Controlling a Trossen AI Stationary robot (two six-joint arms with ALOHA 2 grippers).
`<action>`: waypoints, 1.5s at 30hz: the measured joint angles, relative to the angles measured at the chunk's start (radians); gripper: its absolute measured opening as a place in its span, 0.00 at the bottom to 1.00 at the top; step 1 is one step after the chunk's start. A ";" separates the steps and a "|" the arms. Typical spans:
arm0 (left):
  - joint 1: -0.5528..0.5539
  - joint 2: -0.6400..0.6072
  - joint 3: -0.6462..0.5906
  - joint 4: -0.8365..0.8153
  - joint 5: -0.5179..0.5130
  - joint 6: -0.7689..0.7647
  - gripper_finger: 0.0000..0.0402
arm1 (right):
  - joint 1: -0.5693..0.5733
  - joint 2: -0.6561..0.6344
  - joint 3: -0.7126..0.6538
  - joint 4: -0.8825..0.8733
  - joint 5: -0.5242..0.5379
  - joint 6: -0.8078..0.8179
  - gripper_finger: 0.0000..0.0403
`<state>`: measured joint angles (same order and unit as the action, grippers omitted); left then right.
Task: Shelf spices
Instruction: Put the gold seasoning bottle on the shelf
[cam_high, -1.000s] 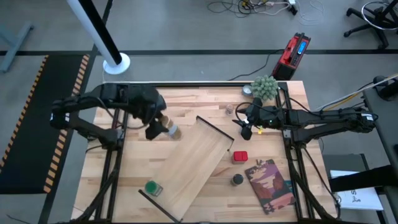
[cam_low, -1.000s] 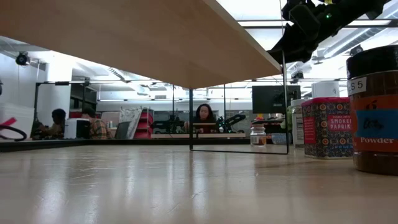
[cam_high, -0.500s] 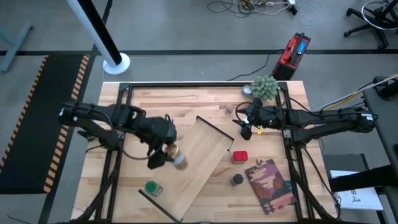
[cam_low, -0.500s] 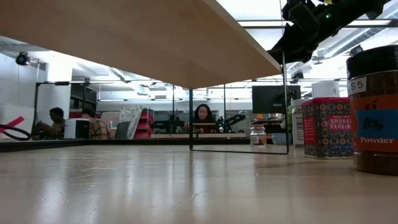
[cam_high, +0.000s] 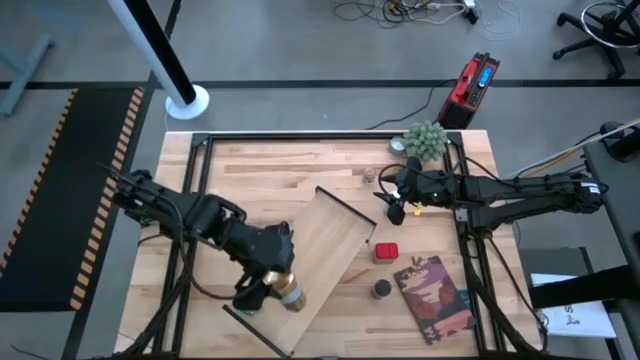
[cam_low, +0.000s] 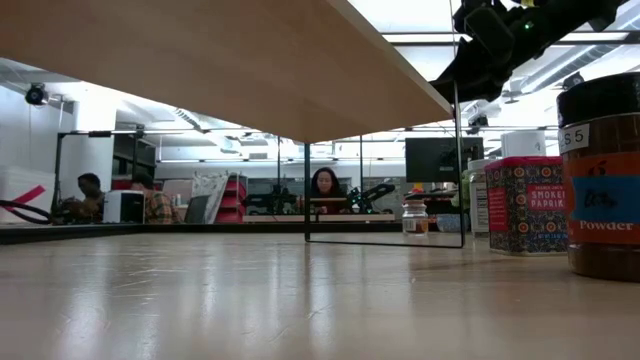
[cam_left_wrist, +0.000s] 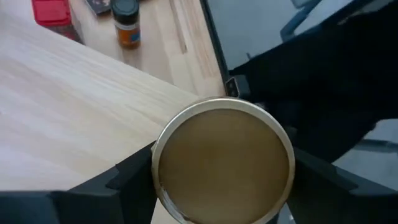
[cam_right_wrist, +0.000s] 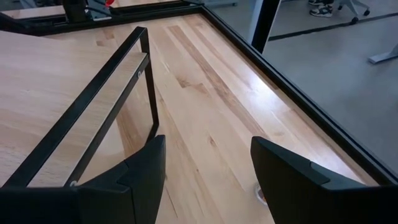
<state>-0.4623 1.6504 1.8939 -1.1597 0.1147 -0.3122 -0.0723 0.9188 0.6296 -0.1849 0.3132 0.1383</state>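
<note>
Since a second ago the left hand (cam_high: 283, 292) has swung from the far left part of the counter (cam_high: 290, 165) down across the shelf (cam_high: 305, 265) to its near end, carrying the tan-topped jar (cam_high: 290, 296) with it. It is clamped on that jar, whose round tan lid (cam_left_wrist: 224, 168) fills the left wrist view between the two dark fingers (cam_left_wrist: 127, 180), over the pale board. The green-topped jar (cam_high: 245, 301) sits just beside it, near the shelf's near black rail. The right hand (cam_high: 397, 208) has not shifted; it hovers past the shelf's far rail with its fingers (cam_right_wrist: 146, 168) parted and nothing between them. The red jar (cam_high: 386, 251) stands on the counter just off the shelf's right edge, the black-topped jar (cam_high: 382, 289) nearer the front beside the book (cam_high: 435, 295), and a clear glass jar (cam_high: 369, 176) near the potted plant (cam_high: 426, 141). In the low view the shelf board (cam_low: 220, 60) spans overhead, with the red jar and black-topped jar at right.
</note>
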 joint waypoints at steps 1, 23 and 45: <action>-0.009 0.018 0.017 -0.012 -0.005 0.001 0.67 | 0.000 0.000 0.000 -0.002 -0.001 0.000 0.53; -0.202 0.132 0.112 -0.097 -0.154 -0.140 0.67 | 0.000 0.000 0.000 -0.017 -0.007 0.013 0.53; -0.288 0.133 0.075 -0.117 -0.238 -0.165 0.67 | 0.000 0.000 0.000 -0.015 -0.007 0.038 0.53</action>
<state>-0.7498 1.7832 1.9685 -1.2765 -0.1234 -0.4770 -0.0723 0.9188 0.6296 -0.1996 0.3065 0.1761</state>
